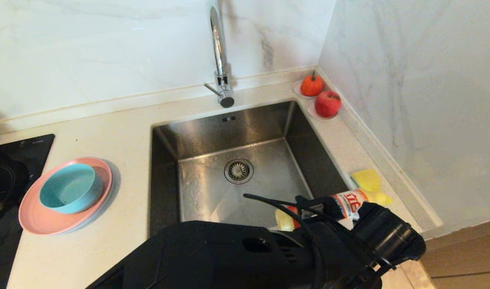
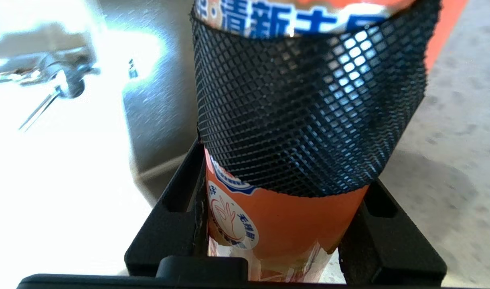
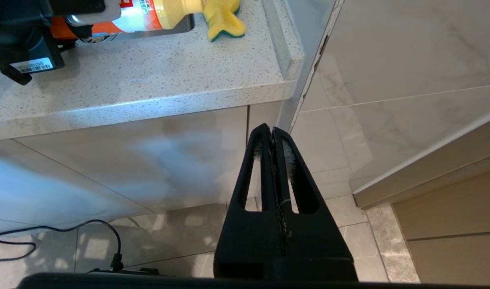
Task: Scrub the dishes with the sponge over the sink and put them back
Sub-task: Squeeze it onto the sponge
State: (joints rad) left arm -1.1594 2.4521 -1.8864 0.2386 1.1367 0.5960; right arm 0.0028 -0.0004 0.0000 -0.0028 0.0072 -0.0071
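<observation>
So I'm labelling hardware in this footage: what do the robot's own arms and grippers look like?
The left arm is matte black, a bulky moulded shell with an oval slot and small vents, thin black cables looping over it. A white barcode sticker sits on its wrist housing. The left gripper has flat, angular black fingers with rectangular recesses. The right gripper has slim black fingers with long cut-out slots and pale inner padding.

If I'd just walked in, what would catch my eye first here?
Probably the black left pincer clamped on an orange soap bottle, held at the steel sink's near right corner. Next, the teal bowl stacked on a pink plate left of the sink, and a yellow sponge beside the bottle.
</observation>
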